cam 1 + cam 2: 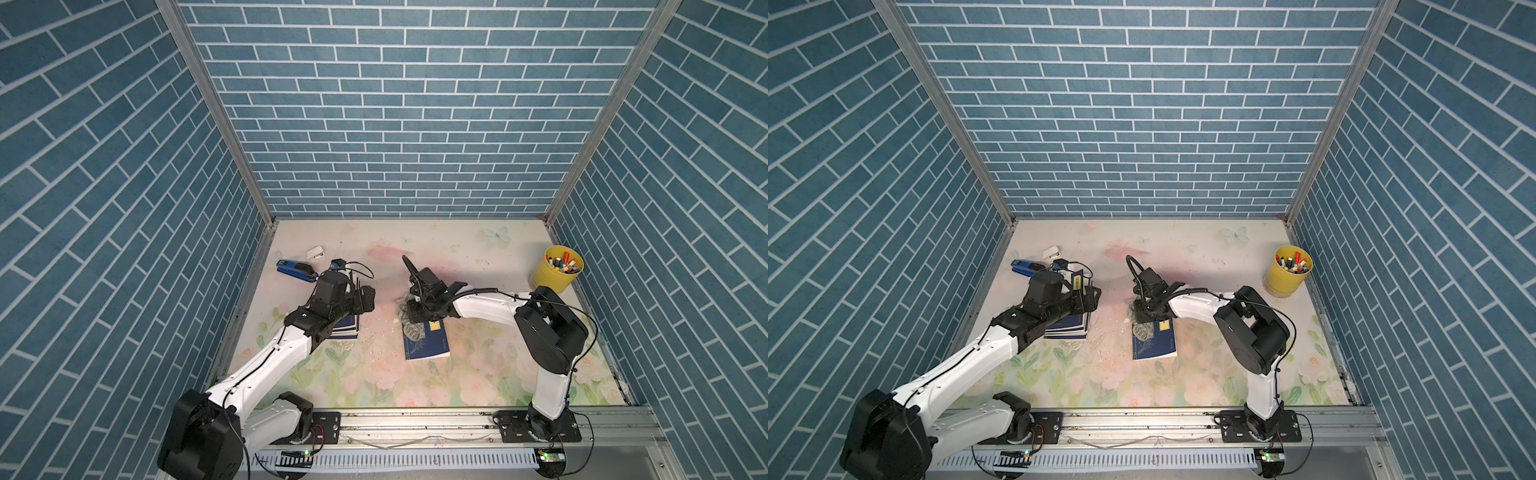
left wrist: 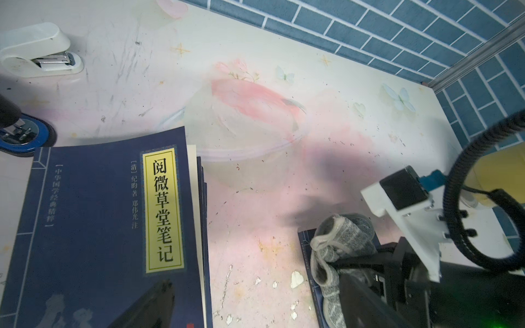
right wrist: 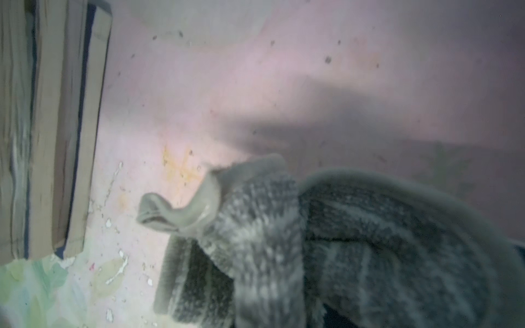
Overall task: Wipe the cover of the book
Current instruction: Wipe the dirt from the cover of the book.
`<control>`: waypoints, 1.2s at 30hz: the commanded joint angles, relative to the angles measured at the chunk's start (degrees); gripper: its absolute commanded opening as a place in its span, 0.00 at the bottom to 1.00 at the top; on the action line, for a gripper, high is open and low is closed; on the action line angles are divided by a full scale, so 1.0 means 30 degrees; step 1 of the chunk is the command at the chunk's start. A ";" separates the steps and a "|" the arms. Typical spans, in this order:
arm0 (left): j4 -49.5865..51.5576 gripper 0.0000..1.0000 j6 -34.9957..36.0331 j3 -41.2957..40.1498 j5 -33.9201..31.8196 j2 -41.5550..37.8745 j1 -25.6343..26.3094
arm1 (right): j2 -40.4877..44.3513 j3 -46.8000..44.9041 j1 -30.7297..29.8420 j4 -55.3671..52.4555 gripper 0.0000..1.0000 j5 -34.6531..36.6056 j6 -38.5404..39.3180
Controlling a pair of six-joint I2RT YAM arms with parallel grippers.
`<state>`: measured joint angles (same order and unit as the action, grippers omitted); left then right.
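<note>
- The book (image 1: 428, 347) lies flat near the middle of the worktop (image 1: 478, 374), cover up, well apart from the stack of books (image 1: 345, 328) on the left.
- My right gripper (image 1: 420, 315) is clamped tight on the grey cloth (image 2: 341, 241) and has it down on the book's far end. Part of the cloth spills past that far edge.
- My left gripper (image 1: 365, 298) stands wide open over the stack and grips nothing I can make out. One finger (image 2: 153, 301) shows over the top cover, and I can't tell whether it touches.
- Main worry: nothing pins the book. The cloth's drag could push the book along the worktop rather than wipe it.
- The cloth is bunched, so little of it meets the cover. A stroke could leave most of the cover unwiped, and the hanging fold could snag on the book's edge and lift the soft cover.
- White flakes (image 2: 296, 279) lie on the worktop just beside the book, and a trailing cloth could drag them onto the cover.
</note>
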<state>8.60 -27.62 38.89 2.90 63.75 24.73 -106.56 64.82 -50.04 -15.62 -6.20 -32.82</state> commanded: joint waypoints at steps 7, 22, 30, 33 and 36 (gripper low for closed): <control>-0.0296 0.95 0.0107 -0.0016 0.0148 0.0492 -0.0154 | 0.2203 -0.5520 -0.3639 -0.2565 0.10 0.0545 -0.1951; -0.0134 0.95 0.0069 0.0105 0.0062 0.0713 -0.0182 | 0.4416 -0.7882 -0.2859 -0.3991 0.11 0.2219 -0.2770; -0.0237 0.95 0.0051 0.0073 0.0122 0.0826 -0.0246 | 0.6886 -0.9783 -0.0878 -0.4750 0.11 0.2561 -0.2786; -0.0333 0.95 0.0032 0.0101 0.0184 0.0931 -0.0260 | 0.7365 -0.9807 -0.0812 -0.4960 0.11 0.2667 -0.2687; -0.0391 0.95 0.0026 0.0131 0.0260 0.1022 -0.0275 | 0.6841 -0.9230 -0.0786 -0.4816 0.12 0.2697 -0.2200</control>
<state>8.10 -27.59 38.92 3.14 66.28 24.43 -82.41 39.31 -52.97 -17.80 -2.15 -39.00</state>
